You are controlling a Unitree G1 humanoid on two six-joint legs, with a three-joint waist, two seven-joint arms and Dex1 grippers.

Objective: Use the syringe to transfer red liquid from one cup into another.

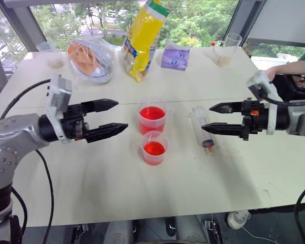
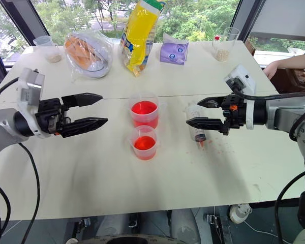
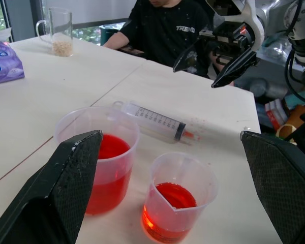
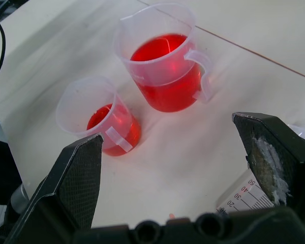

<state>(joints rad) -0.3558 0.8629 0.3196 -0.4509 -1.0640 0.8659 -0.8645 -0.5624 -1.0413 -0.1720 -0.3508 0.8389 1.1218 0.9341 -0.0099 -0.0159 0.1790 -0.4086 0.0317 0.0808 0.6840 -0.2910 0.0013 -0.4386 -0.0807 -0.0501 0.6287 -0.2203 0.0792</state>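
Your fingers stand spread wide on both sides and hold nothing: the left gripper (image 1: 107, 118) hangs at the middle left of the head view, the right gripper (image 1: 217, 118) at the middle right, both above the counter (image 1: 117, 188). Between them, at the centre of the frame, you have the taller handled beaker (image 1: 152, 118) with red liquid (image 1: 152, 113) in it, and just below it the smaller cup (image 1: 154, 147), also part full of red. You see the syringe (image 1: 201, 126) lying flat on the counter right of the beaker, beneath the right fingers, its reddish tip toward the lower edge, untouched.
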